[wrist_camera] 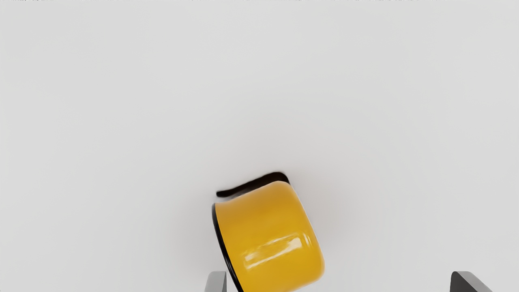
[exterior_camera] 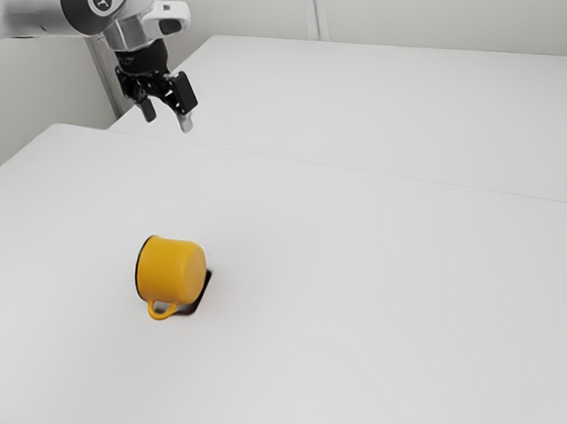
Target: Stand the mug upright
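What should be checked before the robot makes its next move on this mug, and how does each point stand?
1. Gripper open: ok, fingertips apart.
2. Nothing held: ok, the gripper is above the table, away from the mug.
3. Mug upright: not ok, it lies on its side.
4. Mug centred between the fingertips: not ok, the wrist view shows its rim near one.
5. Mug empty inside: cannot tell, its opening faces away.

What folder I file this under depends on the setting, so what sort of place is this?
Probably a lab-like robot workspace, rendered in simulation: a robot arm with a black gripper, a white table with a yellow mug on its side, and plain pale walls behind.
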Available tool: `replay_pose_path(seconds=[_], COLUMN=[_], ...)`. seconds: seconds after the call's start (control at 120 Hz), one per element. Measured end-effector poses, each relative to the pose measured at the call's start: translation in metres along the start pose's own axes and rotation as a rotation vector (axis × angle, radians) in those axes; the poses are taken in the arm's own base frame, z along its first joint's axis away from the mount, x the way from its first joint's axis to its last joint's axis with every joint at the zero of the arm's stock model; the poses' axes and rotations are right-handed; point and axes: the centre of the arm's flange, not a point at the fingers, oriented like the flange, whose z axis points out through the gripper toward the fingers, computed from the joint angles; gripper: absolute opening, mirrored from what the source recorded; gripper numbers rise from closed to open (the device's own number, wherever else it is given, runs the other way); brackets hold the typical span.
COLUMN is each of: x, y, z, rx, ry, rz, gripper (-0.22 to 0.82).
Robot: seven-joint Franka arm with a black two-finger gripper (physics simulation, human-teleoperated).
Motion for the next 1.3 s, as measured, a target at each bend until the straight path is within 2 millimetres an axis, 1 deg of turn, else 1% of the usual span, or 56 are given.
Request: replay_pose_path(seconds=[0.242,0.358,0.408,0.442,0.492,0.6,0.7,0.8,0.858,0.892,0.942,1.0,1.033,1.108,1.158,1.225,1.3], x=[0.0,-0.001,-0.006,-0.011,-0.021,-0.048,-0.069,-0.093,-0.105,-0.113,-0.125,-0.135,-0.137,-0.143,-0.144,-0.147,-0.156], y=[0.001,0.001,-0.003,-0.011,-0.028,-0.072,-0.114,-0.148,-0.167,-0.173,-0.174,-0.172,-0.171,-0.165,-0.164,-0.168,-0.172], z=[-0.002,0.007,0.014,0.017,0.018,0.023,0.034,0.058,0.078,0.092,0.112,0.129,0.139,0.171,0.188,0.21,0.232], rx=[0.001,-0.008,-0.043,-0.075,-0.119,-0.224,-0.335,-0.461,-0.533,-0.58,-0.646,-0.704,-0.733,-0.811,-0.85,-0.885,-0.928], ry=[0.012,-0.007,-0.017,-0.022,-0.023,-0.017,-0.003,0.013,0.024,0.027,0.033,0.047,0.058,0.067,0.076,0.081,0.091], rz=[0.019,0.024,0.009,-0.011,-0.05,-0.133,-0.194,-0.239,-0.261,-0.272,-0.281,-0.28,-0.277,-0.277,-0.274,-0.274,-0.283], gripper=[0.6,0.6,0.6,0.6,0.6,0.6,0.6,0.6,0.6,0.6,0.6,0.6,0.6,0.6,0.6,0.6,0.6])
